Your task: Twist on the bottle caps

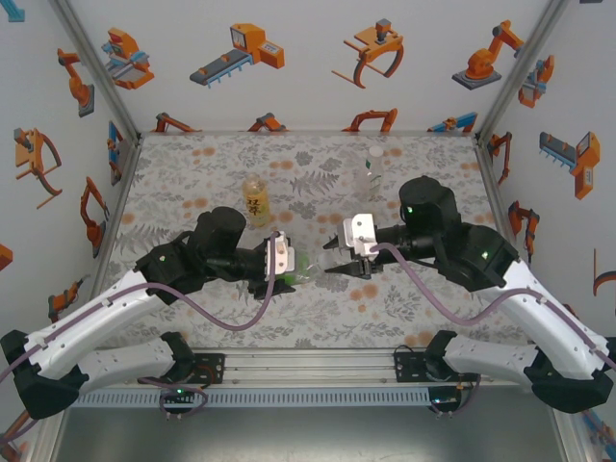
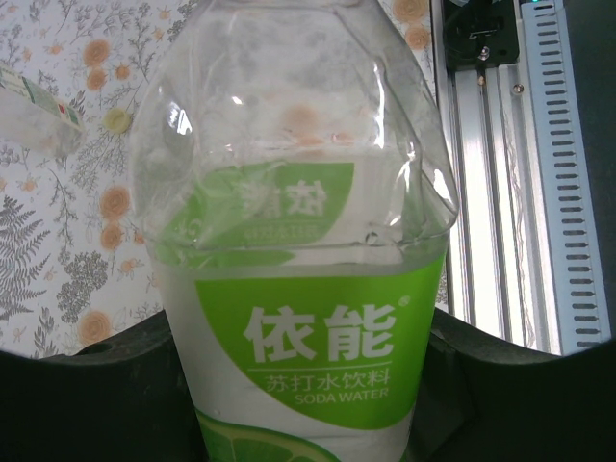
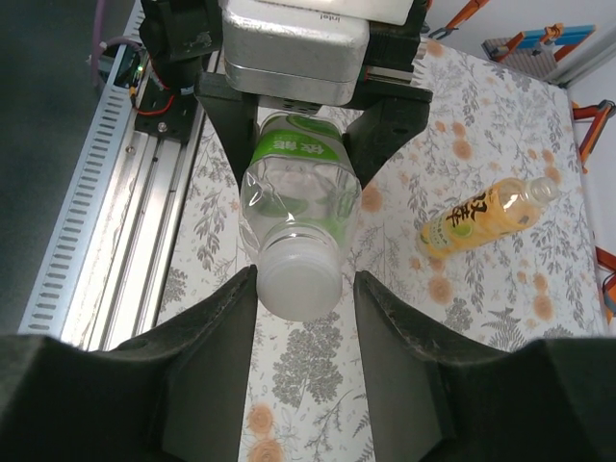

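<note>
My right gripper (image 3: 303, 281) stands part-open, its fingers straddling the pale cap (image 3: 300, 289), just beside it on each side and not clamped; the cap sits on the neck of the green-labelled bottle (image 3: 296, 188), held sideways above the table (image 1: 192, 173); my left gripper (image 1: 289, 265) is closed tight on that bottle's body; the amber bottle (image 1: 254, 200) stands upright behind; the clear bottle (image 1: 372, 168) stands farther back, to the right.
</note>
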Robot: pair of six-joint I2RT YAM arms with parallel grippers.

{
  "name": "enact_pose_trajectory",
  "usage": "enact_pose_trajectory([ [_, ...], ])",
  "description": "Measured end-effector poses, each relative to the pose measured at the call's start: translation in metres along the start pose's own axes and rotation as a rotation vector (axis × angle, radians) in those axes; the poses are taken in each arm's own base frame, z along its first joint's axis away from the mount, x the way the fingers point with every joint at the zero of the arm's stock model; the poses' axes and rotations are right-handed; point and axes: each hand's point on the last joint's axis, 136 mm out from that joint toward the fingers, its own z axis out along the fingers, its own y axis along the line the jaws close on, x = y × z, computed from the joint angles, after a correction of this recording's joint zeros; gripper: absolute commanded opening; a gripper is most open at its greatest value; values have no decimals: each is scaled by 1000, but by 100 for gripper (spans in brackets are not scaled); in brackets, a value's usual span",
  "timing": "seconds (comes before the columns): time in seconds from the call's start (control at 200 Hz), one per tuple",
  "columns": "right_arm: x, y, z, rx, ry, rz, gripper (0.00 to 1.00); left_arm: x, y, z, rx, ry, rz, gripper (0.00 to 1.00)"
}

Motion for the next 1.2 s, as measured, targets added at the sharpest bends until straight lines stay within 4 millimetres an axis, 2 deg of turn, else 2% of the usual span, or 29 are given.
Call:
enact_pose_trajectory([
  [0.376, 2, 1, 1, 7, -13, 60, 24, 1, 0, 0, 2, 3, -5, 0],
  [0.571, 4, 0, 2, 26, -31, 176, 17, 3, -2, 0, 9, 12, -10, 0],
  [0.646, 6, -2, 3, 42, -40, 249, 12, 4, -3, 0, 12, 16, -13, 0],
  [0.861, 19, -16, 5, 135, -49, 597, 0, 10, -2, 1, 0, 38, -20, 0],
  [1.202, 51, -42, 9, 320, -71, 1372, 0, 19, 7, 3, -53, 65, -36, 0],
])
